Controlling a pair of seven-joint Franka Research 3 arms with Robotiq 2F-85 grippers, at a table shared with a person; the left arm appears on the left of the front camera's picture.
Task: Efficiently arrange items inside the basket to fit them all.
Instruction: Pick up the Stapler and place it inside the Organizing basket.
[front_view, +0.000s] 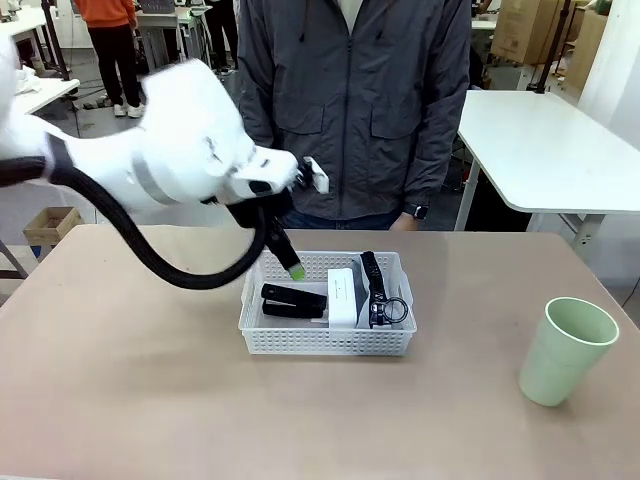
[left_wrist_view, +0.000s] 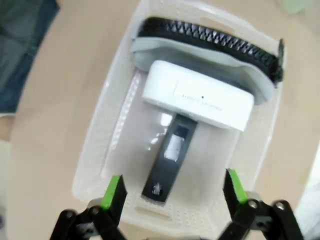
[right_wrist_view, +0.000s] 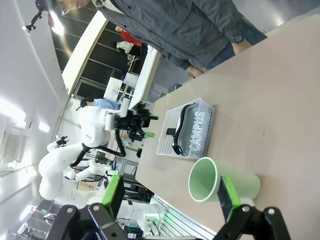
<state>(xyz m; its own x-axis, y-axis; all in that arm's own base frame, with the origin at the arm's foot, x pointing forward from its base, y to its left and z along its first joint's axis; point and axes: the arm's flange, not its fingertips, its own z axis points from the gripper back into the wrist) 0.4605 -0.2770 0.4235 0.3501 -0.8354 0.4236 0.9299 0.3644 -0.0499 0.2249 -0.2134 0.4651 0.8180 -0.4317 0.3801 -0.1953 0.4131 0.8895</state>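
**Left claw wide over the filled basket, cup standing out on the table**

The basket (front_view: 325, 342) sits about midway along the table (front_view: 120, 390), closer to the far edge, where a person (front_view: 350, 110) stands right behind it. Bare tabletop lies open along the near edge and on both sides of the basket. The pale green cup (front_view: 566, 350) stands upright well apart from it, toward the table's right edge, with free room all round.

Inside the basket, the black stapler (front_view: 293, 300) lies flat in the left part. Its end runs up to the white device (front_view: 342, 295) in the middle. The grey pouch (left_wrist_view: 210, 45) stands against the right wall, just beside the device.

The left claw (left_wrist_view: 174, 189) hangs above the basket's far left part, its jaws spread wide with nothing held. The stapler lies below the gap, apart from both pads.

The front view gives one green pad of that claw and the basket's place on the table. The left wrist view gives both pads, the gap between them and the stapler's full length. In the right wrist view the right claw (right_wrist_view: 170, 196) is wide open and empty, with the cup just ahead of its fingers and the basket farther along the table. The front view shows the cup standing untouched.
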